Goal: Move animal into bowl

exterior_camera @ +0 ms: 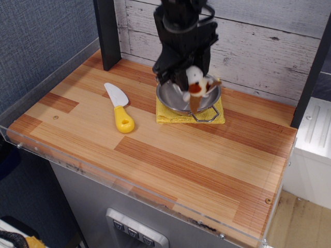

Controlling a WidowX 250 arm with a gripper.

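Your black gripper [182, 82] holds the small white-and-brown plush dog [195, 86] above the shiny round steel bowl [173, 95]; it looks soft and light, so grip its body.

Bright even light, soft shadows, glare on the bowl [178, 98], sharp focus

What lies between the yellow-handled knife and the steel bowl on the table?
Only bare wood. In the single camera view, no object lies between the knife and the bowl; the yellow cloth sits under the bowl itself.
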